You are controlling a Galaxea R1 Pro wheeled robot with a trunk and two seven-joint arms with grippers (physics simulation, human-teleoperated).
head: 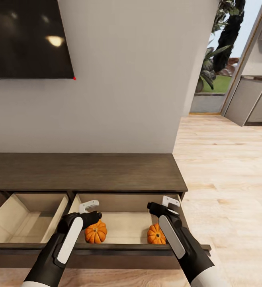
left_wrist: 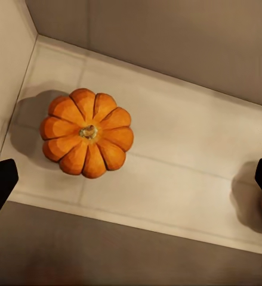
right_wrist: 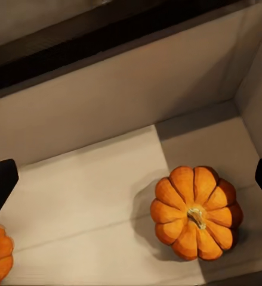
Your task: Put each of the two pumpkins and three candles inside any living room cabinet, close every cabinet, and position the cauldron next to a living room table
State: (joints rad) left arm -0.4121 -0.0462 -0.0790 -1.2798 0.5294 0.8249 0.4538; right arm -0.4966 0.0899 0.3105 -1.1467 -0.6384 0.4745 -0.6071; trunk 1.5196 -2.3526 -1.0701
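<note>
The long dark-brown cabinet [head: 83, 171] stands against the wall with two drawers pulled out. Two orange pumpkins [head: 95, 232] [head: 156, 235] rest on the pale floor of the right drawer [head: 127, 221], one near each end. My left gripper [head: 90, 209] hovers open above the left pumpkin [left_wrist: 87, 132], its fingertips spread wide and holding nothing. My right gripper [head: 169, 203] hangs open over the right pumpkin [right_wrist: 194, 213], also empty. Candles, cauldron and table are out of view.
The left drawer [head: 23, 219] stands open with a bare beige inside. A dark TV screen [head: 27, 38] hangs on the wall above. Light wood floor [head: 226, 179] stretches to the right toward a doorway and a grey kitchen unit [head: 252, 99].
</note>
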